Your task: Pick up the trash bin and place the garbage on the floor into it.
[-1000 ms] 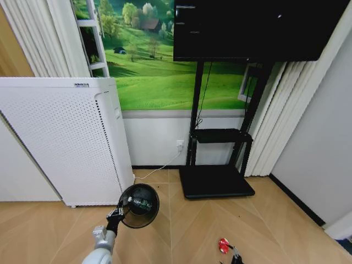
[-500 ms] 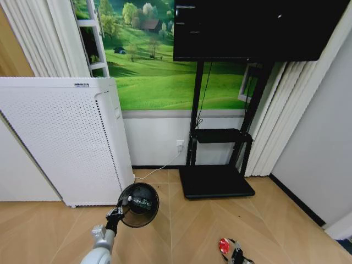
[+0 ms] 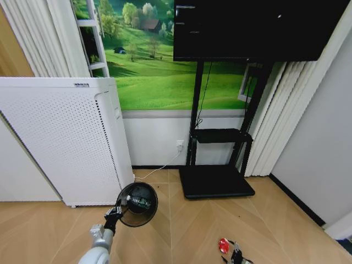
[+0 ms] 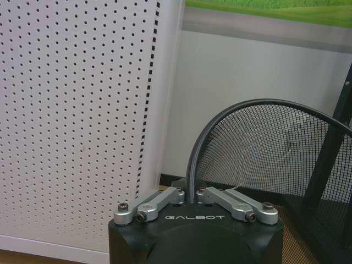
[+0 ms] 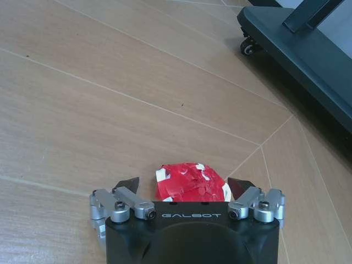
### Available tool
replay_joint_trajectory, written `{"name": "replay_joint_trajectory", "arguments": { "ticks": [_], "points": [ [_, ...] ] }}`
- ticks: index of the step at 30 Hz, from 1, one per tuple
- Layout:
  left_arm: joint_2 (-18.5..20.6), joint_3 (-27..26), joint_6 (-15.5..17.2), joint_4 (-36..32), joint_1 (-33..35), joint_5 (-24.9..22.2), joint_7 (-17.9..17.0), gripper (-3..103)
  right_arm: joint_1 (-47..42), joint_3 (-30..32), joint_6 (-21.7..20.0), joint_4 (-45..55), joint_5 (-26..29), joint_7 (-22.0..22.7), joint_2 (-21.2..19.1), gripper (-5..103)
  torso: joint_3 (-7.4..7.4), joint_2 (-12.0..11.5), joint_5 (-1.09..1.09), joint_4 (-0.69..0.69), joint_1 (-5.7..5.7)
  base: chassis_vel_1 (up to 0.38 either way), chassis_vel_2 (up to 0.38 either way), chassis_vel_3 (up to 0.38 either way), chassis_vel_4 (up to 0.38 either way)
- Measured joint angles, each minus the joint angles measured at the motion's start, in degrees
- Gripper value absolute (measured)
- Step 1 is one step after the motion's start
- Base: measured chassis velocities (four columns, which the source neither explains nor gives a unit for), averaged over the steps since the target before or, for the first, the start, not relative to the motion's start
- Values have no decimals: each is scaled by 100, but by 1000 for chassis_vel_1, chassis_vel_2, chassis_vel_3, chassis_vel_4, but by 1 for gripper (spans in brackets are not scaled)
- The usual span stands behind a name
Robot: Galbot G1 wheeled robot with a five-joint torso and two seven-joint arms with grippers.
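Straddling a red-and-white wrapper (image 5: 191, 187), R gripper (image 5: 188, 186) jaws stand apart, one tip each side, low over the floor (image 5: 110, 110); not closed on it yet. In head view R gripper (image 3: 236, 256) sits at bottom edge, wrapper (image 3: 223, 245) just beside it. L gripper (image 4: 192, 190) jaws clamped together on rolled rim of trash bin (image 4: 264, 159), bin held off floor, tilted w/ mouth toward the robot, next to white perforated appliance (image 3: 60, 137); something w/ green label lies inside bin (image 3: 137, 204). Step in hand, by my read: grabbing wrapper. Next needs jaws closing squarely, lift, then carry across to bin mouth.
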Motion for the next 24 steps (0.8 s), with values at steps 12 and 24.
{"name": "replay_joint_trajectory", "arguments": {
  "ticks": [12,24],
  "points": [
    [77,-5,71,-166,31,-197,-23,3,199,6,-42,-252,-50,-49,127,47,0,0,-1,0,0,0,0,0,0],
    [93,43,111,-188,3,-253,-56,3,193,20,-16,-207,-56,-159,27,22,0,0,2,1,0,0,0,0,0]
  ]
}}
